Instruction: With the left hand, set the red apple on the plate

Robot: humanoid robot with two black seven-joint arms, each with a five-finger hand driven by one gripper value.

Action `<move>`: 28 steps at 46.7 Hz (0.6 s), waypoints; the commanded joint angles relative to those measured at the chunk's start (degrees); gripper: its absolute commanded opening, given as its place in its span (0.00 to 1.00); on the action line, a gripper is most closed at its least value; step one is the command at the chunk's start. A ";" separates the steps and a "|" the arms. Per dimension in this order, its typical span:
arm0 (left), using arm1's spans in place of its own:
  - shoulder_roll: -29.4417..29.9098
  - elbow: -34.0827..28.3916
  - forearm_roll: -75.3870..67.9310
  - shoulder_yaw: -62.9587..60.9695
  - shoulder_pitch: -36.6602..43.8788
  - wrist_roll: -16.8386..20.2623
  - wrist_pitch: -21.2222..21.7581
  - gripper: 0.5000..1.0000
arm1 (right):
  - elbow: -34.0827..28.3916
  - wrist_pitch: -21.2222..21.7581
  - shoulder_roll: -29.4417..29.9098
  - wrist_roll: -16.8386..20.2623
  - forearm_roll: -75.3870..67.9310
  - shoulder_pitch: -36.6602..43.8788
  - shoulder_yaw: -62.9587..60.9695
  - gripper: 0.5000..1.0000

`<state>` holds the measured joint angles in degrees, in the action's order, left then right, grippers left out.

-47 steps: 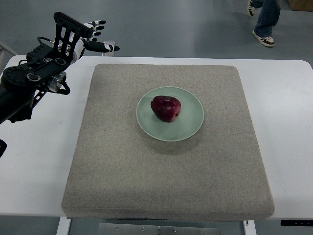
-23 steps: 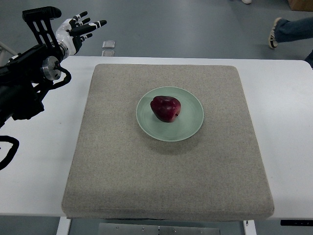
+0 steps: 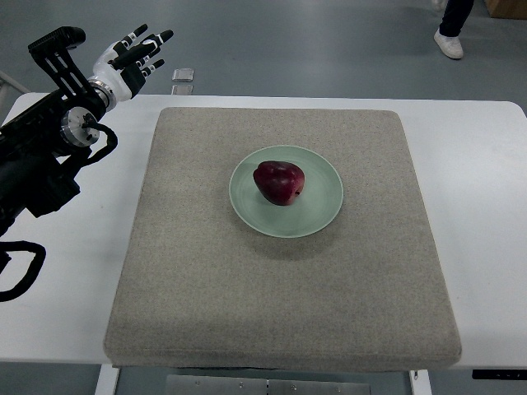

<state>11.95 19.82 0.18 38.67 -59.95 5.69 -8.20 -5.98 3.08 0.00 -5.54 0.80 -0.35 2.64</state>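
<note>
From my seat I see the white table (image 3: 486, 247) with a square grey mat (image 3: 206, 288) laid over most of it. At the middle of the mat sits a pale green plate (image 3: 317, 216), and the red apple (image 3: 278, 182) rests on it, a little left of the plate's centre, lying on its side. My left arm (image 3: 37, 164) comes in from the left edge over the table's bare left part, well apart from the plate. Further back, the left hand (image 3: 123, 59) is raised past the table's far left corner, fingers (image 3: 150, 41) spread and holding nothing. Just beyond the far edge, a small clear object (image 3: 183, 76) lies on the grey floor. At the far right, a person's shoe (image 3: 449, 45) shows.
</note>
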 commanded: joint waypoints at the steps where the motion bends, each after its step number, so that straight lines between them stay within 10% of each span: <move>1: 0.00 -1.09 0.00 0.01 0.01 0.90 -1.99 0.97 | 0.00 0.00 0.00 0.00 -0.01 0.00 0.00 0.93; 28: 0.17 -1.10 -0.09 -0.08 -0.43 1.70 -2.43 0.98 | 0.00 0.00 0.00 0.00 -0.01 0.00 0.00 0.93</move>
<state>12.24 18.79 0.09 38.56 -60.30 7.47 -10.63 -5.98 3.08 0.00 -5.54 0.80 -0.35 2.64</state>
